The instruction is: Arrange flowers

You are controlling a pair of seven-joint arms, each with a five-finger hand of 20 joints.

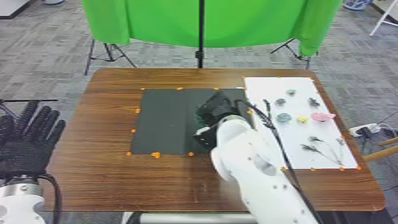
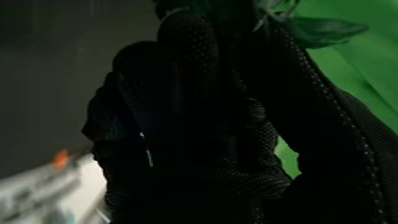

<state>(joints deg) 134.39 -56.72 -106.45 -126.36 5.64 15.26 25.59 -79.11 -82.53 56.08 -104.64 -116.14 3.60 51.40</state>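
Near the right edge of the black mat (image 1: 164, 120), the right robot hand (image 1: 216, 107) clamps a leafy sprig (image 2: 325, 32).

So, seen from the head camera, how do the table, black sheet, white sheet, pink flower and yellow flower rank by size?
Wooden table
Black sheet and white sheet, too alike to rank
Pink flower
Yellow flower

My right hand (image 1: 213, 110) is over the black mat (image 1: 164, 122); artificial flowers (image 1: 303, 119) lie on the white sheet (image 1: 275, 92) beside it.
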